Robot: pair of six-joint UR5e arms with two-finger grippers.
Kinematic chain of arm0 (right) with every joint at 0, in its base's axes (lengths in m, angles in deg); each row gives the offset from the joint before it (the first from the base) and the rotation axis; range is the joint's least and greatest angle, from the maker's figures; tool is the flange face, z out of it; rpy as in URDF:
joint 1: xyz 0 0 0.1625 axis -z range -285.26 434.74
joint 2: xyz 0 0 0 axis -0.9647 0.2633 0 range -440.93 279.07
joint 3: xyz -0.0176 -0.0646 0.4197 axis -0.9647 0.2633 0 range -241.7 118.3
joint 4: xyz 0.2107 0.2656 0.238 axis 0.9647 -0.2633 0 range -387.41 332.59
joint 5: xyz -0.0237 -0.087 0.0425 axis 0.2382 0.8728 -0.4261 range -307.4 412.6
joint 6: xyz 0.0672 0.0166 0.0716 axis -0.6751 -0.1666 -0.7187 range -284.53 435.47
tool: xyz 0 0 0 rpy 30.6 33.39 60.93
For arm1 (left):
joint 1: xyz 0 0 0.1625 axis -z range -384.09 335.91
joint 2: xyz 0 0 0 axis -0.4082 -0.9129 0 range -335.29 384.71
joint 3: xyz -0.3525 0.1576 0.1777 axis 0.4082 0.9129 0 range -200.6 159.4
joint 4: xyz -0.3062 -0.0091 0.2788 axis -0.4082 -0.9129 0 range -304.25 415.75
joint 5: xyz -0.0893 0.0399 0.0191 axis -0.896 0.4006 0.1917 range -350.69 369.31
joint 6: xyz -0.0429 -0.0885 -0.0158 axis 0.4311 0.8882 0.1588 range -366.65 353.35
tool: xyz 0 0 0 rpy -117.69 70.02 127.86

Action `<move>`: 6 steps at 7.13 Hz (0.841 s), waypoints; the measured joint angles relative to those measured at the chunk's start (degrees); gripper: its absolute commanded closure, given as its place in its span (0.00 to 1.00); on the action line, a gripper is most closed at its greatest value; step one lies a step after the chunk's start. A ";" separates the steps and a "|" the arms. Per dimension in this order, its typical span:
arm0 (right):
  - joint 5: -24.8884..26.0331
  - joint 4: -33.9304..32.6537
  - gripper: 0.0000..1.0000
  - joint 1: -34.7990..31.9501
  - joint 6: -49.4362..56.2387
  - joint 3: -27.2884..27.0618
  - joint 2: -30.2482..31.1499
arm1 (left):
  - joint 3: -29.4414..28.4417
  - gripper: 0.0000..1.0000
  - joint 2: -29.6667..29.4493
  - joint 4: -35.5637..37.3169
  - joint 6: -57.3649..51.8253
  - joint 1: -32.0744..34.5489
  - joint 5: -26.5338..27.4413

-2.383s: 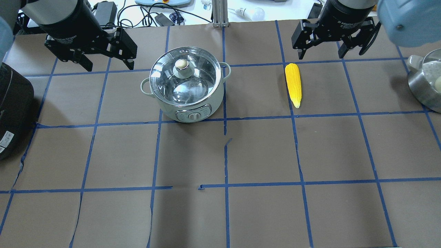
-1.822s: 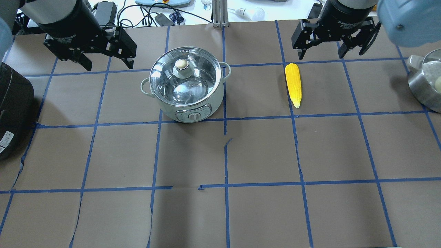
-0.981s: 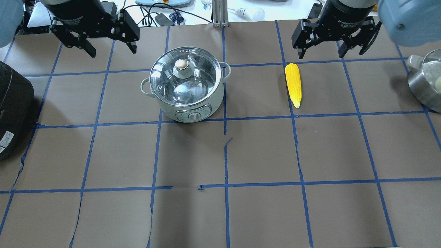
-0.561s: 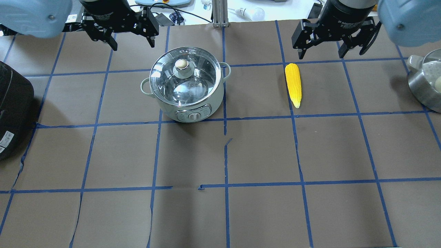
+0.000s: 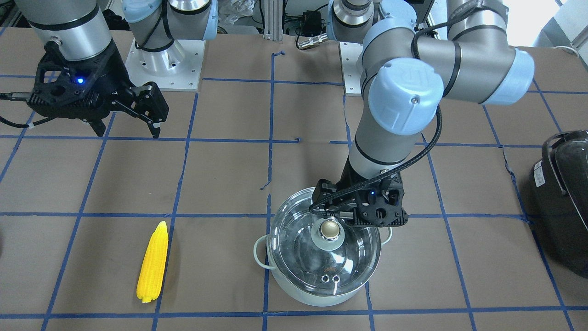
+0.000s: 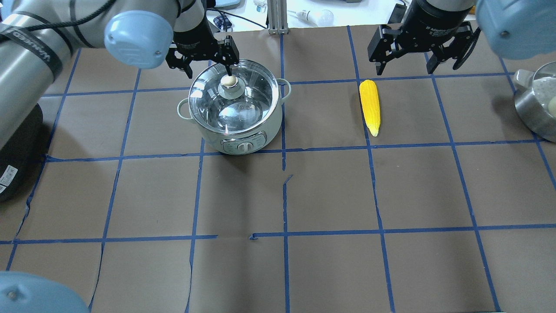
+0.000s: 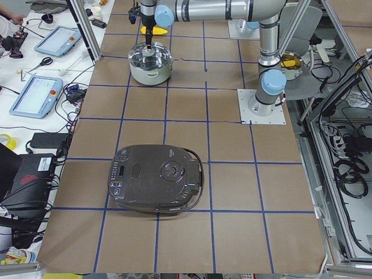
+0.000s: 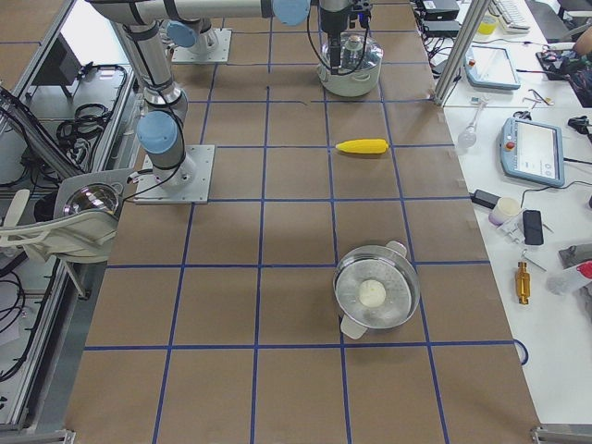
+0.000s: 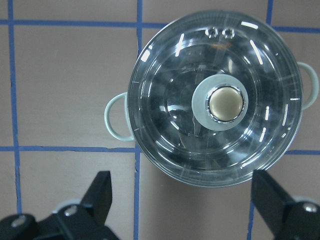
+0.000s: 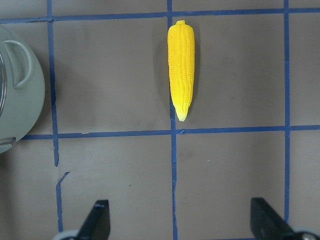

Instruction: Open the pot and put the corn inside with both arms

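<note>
The mint-green pot (image 6: 243, 130) stands left of centre with its glass lid (image 6: 249, 102) on and the knob (image 6: 229, 81) up. It also shows in the left wrist view (image 9: 117, 117) and the front view (image 5: 317, 294). My left gripper (image 6: 209, 69) is open and hovers above the lid, touching nothing. In the left wrist view (image 9: 182, 200) the knob (image 9: 226, 103) lies ahead of the fingers, a little right of centre. The yellow corn (image 6: 370, 106) lies on the table right of the pot. My right gripper (image 6: 406, 67) is open high above the table, short of the corn's narrow end; the corn shows in its wrist view (image 10: 181, 70).
A black appliance (image 6: 17, 143) stands at the left table edge. A steel pot (image 6: 536, 108) with a white ball inside stands at the right edge. Blue tape lines (image 6: 284, 195) mark a grid on the brown table cover.
My left arm has swung from the far left corner rightward to above the pot's lid, its gripper staying open. The right arm, pot and corn have not moved.
</note>
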 measured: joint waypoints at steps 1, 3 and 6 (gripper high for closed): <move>-0.07 -0.02 0.00 0.00 0.00 0.02 0.00 | 1.12 0.00 -1.59 3.89 -0.51 0.19 0.14; -0.09 -0.02 0.00 0.00 0.00 0.00 -0.04 | 1.73 0.02 -2.97 6.43 -0.18 0.35 -0.28; -0.47 -0.14 0.00 0.00 -0.06 0.04 -0.05 | 1.46 0.03 -3.59 6.77 0.58 1.03 -0.54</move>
